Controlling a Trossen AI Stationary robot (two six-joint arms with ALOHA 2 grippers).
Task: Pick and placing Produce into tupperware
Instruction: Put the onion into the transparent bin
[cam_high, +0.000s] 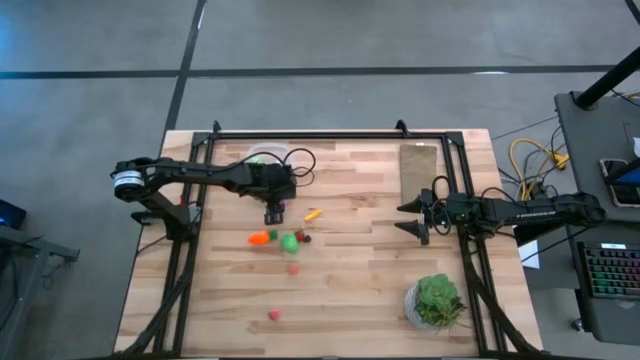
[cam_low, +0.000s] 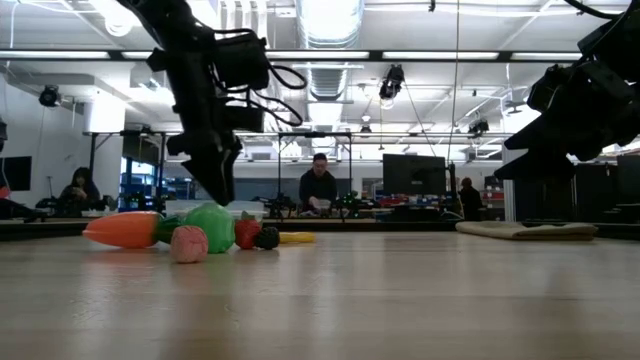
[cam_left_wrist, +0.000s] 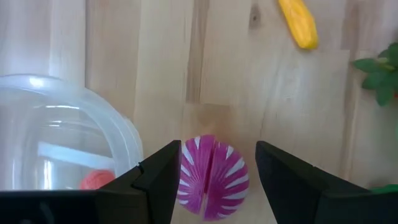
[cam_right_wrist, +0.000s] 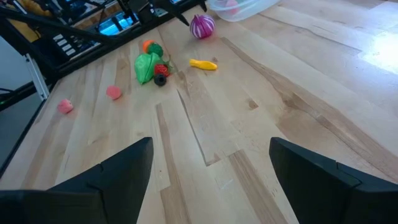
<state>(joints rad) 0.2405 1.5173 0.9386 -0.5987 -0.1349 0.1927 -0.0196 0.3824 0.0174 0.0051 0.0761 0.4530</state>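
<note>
The left gripper (cam_left_wrist: 214, 177) hangs over the middle of the wooden desk (cam_high: 350, 290), just in front of the clear round container (cam_left_wrist: 56, 137). Its two dark fingers (cam_left_wrist: 158, 180) are spread, and a purple-and-white striped ball (cam_left_wrist: 211, 177) sits on the desk between them. The ball lies closer to one finger, nearly touching it, while a clear gap separates it from the other. Whether either finger actually presses the ball cannot be told. The container stands right beside that nearer finger, with a small red piece (cam_left_wrist: 96, 180) visible inside it.

A yellow-orange piece (cam_left_wrist: 297, 23) lies alone on the desk a little beyond the ball. Farther toward the front edge sits a small cluster: an orange carrot (cam_high: 259, 238), a green leafy piece (cam_high: 289, 241), and a small red and dark piece (cam_high: 303, 237), all close together. Two pink pieces lie apart from the cluster, one (cam_high: 293, 269) near it and another (cam_high: 272, 314) nearer the front edge.

The right gripper (cam_high: 418, 217) waits well apart on the right side of the desk, its fingers (cam_right_wrist: 118, 174) spread wide and holding nothing. A flat tan folded cloth lies behind it, and a potted green plant (cam_high: 436, 300) stands in front.
</note>
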